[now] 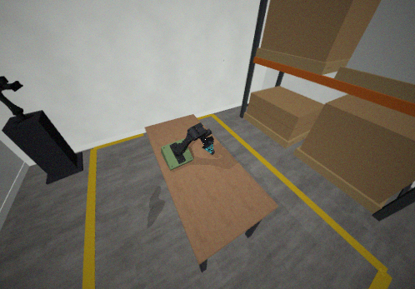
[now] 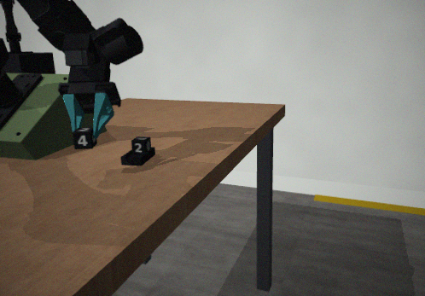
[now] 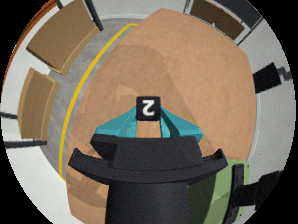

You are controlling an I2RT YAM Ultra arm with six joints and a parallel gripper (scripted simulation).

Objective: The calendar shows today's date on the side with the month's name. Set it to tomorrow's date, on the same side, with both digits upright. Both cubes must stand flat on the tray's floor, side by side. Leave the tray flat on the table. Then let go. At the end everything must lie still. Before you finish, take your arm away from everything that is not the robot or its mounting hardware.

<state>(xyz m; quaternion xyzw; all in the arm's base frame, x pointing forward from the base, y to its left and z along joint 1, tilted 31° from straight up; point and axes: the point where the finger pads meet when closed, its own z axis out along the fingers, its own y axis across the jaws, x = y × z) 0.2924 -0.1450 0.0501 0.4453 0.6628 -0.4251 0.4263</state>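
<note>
Wooden table [image 2: 179, 177] carries all task items near its far end. Nearest the exterior camera, a black cube [image 2: 83, 140] showing a white 4 is pinched between the teal fingers [image 2: 73, 113] of the gripper [image 2: 88, 131]; whether its underside touches the table cannot be told. From the wrist view the same cube [image 3: 147, 107] shows a different face, a 2 seen inverted. Just beyond and apart from it, the black tray [image 2: 137, 157] lies flat on the table with a second cube [image 2: 140, 144] showing a 2 standing in it; the month's name is too small to make out. Farther back, the green base [image 2: 36, 122] is cut off at the frame edge.
</note>
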